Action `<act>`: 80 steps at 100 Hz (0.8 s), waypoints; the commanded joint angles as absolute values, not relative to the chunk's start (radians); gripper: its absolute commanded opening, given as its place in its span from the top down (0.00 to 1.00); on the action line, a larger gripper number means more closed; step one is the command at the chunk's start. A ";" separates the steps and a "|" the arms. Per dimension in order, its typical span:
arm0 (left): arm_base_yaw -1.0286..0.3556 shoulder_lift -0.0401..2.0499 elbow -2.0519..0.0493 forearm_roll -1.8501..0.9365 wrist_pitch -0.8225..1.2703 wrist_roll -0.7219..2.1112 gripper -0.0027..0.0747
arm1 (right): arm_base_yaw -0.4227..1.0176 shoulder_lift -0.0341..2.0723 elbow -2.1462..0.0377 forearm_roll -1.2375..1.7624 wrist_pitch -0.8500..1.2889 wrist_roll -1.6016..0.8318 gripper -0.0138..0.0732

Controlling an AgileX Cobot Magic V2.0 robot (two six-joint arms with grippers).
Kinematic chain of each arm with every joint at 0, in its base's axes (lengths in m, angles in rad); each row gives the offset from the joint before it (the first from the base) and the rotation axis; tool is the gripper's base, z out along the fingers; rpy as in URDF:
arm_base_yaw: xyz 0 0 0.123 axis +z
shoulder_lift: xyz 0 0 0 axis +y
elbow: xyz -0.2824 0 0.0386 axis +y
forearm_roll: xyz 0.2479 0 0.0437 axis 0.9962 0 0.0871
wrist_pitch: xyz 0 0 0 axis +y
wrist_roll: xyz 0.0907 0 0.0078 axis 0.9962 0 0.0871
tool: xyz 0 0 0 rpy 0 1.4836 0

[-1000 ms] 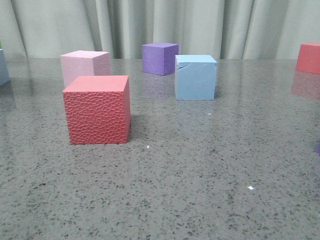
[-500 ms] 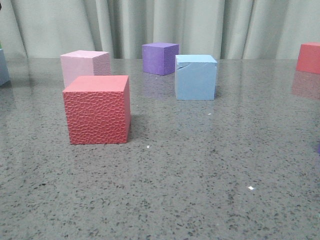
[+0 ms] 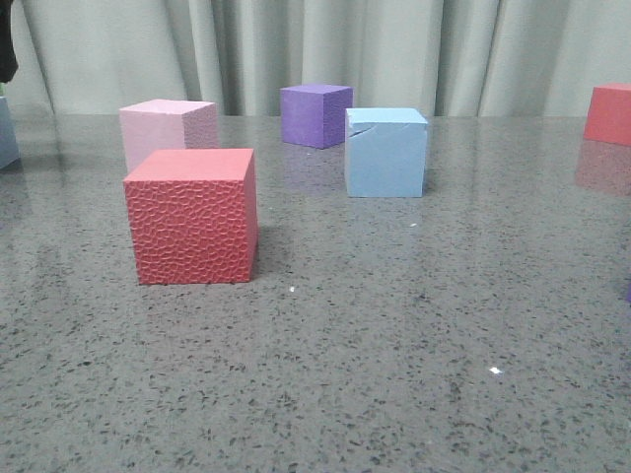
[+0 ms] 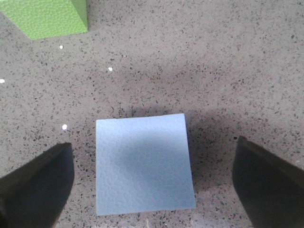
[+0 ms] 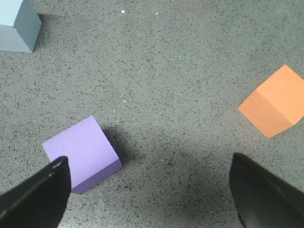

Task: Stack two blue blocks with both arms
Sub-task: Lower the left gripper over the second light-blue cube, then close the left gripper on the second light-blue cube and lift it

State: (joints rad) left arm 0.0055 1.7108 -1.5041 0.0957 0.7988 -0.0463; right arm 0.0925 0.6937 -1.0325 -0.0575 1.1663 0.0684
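Blue block (image 4: 144,164) sits below the left tool's (image 4: 152,183) wide-spread fingers (image 4: 35,183), untouched.

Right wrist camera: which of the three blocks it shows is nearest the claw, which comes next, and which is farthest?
1. Purple block, right beside one finger of the right gripper.
2. Orange block, off toward the other finger.
3. Light blue block, far corner, farthest.
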 commanded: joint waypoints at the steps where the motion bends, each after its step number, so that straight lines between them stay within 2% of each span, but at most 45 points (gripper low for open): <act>1: 0.009 1.685 -1.537 0.094 0.742 -0.056 0.14 | 0.087 0.693 -1.053 -0.073 1.104 0.060 0.08; 80: 0.037 1.735 -1.535 0.069 0.751 -0.056 0.14 | 0.087 0.693 -1.053 -0.073 1.104 0.060 0.08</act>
